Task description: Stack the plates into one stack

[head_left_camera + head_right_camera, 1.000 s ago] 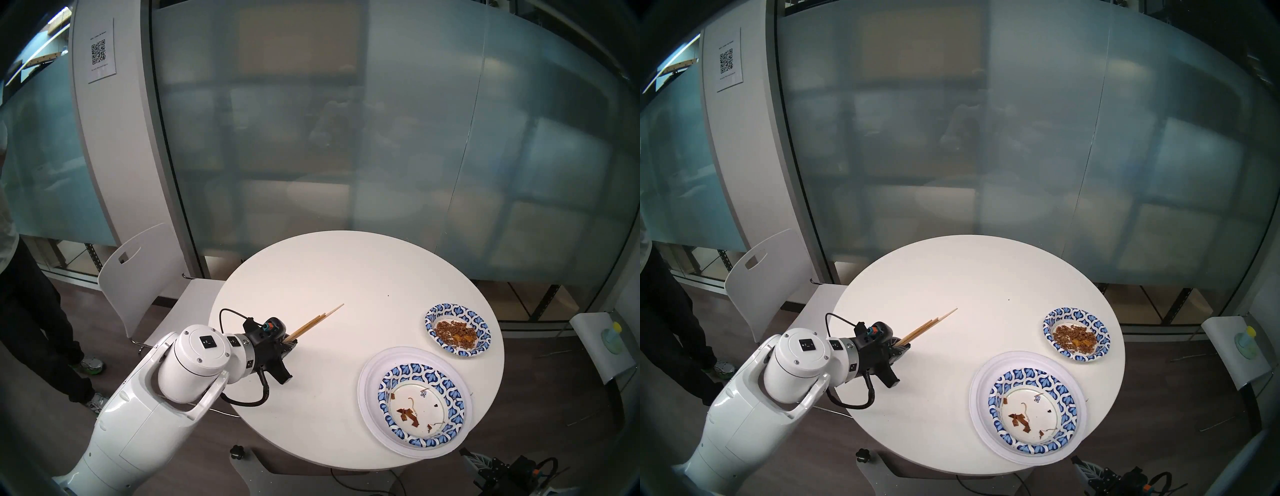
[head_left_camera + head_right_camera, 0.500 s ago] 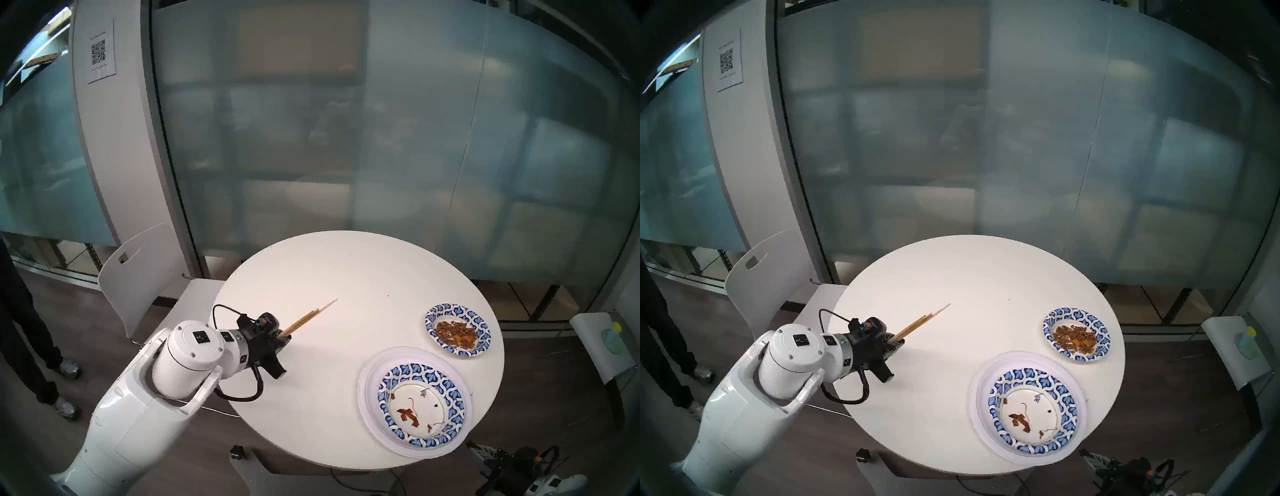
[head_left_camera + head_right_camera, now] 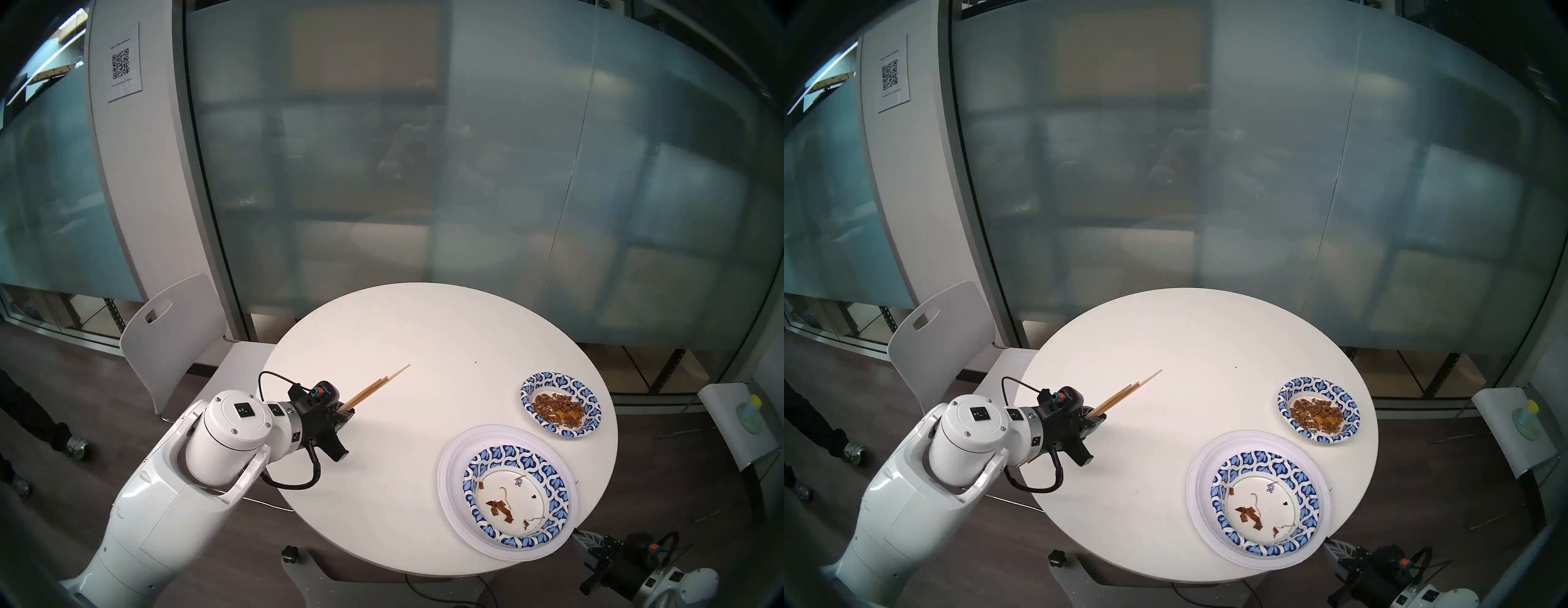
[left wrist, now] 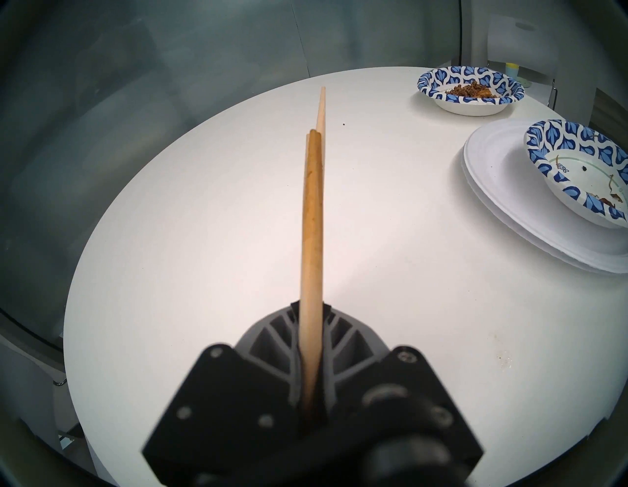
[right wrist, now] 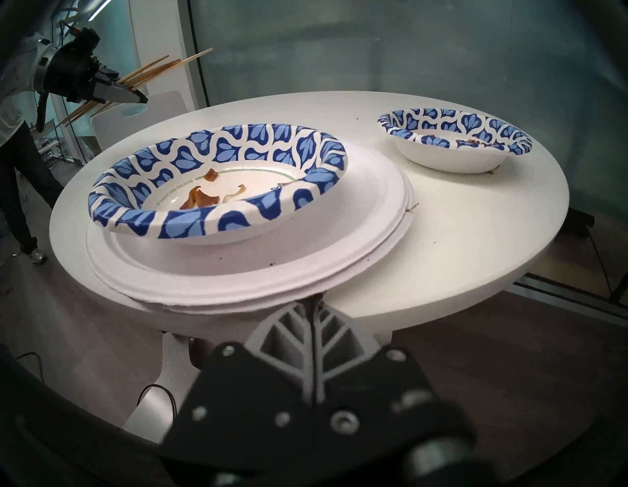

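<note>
Left gripper (image 3: 345, 415) clamped on bundle of wooden chopsticks (image 3: 375, 388), raised over left part of round white table (image 3: 424, 322). Right gripper (image 5: 314, 307) pressed together, empty, just off table's near edge. Patterned plate (image 3: 515, 494) nested on white plates (image 3: 452, 488), near-right on table. Second patterned plate (image 3: 560, 403) with food scraps just behind stack.
</note>
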`<state>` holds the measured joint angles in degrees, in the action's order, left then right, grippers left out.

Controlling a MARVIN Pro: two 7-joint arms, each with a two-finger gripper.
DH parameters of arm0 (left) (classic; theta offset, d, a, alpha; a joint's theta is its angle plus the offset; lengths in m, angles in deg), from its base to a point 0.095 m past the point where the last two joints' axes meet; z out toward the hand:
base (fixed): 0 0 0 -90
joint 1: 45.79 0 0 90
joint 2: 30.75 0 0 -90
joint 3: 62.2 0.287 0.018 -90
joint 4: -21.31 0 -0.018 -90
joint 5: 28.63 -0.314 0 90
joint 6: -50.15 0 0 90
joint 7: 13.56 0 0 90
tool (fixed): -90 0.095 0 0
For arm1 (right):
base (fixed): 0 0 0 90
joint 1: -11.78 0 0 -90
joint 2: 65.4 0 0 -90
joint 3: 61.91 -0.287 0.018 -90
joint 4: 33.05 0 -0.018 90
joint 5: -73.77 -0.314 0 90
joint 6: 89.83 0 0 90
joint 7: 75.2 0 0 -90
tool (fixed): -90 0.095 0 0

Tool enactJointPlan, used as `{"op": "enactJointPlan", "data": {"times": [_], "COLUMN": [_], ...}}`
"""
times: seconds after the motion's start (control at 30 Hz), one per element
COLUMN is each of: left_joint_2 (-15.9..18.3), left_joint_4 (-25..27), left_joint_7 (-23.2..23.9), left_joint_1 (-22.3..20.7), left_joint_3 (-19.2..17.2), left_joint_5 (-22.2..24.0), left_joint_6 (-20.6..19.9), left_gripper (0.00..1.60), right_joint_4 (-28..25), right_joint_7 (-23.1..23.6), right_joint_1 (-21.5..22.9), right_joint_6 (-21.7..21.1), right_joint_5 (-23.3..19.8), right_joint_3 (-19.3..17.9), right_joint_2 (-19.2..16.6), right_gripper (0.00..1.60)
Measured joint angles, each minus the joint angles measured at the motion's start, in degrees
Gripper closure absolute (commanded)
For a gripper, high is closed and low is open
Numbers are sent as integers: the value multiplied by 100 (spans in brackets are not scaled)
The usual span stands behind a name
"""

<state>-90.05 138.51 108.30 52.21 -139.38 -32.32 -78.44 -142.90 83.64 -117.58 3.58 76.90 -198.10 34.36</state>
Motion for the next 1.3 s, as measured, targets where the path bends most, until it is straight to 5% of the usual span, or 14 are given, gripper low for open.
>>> {"op": "enactJointPlan", "data": {"times": [1.3], "left_joint_2": [21], "left_joint_4": [-87], "left_joint_7": [-10], "left_joint_1": [-44], "left_joint_3": [-126], "left_joint_5": [73], "left_joint_6": [31], "left_gripper": [160], "right_joint_4": [178], "right_joint_7": [170], "right_joint_1": [994], "right_joint_6": [-578], "right_joint_5": [663], "right_joint_3": [914], "right_joint_2": [-698], "right_gripper": [160]}}
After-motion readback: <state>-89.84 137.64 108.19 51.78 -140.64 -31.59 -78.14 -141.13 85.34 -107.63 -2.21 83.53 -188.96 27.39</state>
